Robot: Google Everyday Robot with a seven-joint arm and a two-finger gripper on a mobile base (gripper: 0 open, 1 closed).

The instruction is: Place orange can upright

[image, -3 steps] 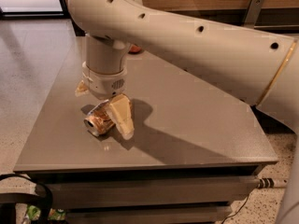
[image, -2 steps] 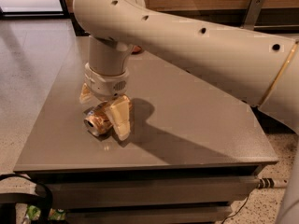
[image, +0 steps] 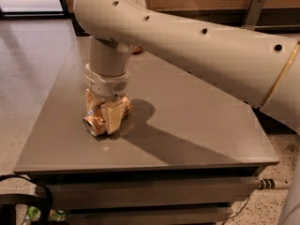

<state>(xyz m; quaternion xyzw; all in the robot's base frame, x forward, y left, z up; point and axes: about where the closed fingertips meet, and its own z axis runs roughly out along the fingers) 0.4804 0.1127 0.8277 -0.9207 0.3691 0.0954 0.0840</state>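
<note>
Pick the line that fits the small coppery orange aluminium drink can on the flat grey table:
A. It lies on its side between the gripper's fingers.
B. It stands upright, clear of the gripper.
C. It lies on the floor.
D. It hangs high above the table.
A: the coppery orange aluminium can lies on its side on the grey table, with the gripper down over it, a finger closing in on each side.

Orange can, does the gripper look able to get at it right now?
Probably yes: the gripper is right down at the orange can, lying sideways on the table, nothing between them.
</note>
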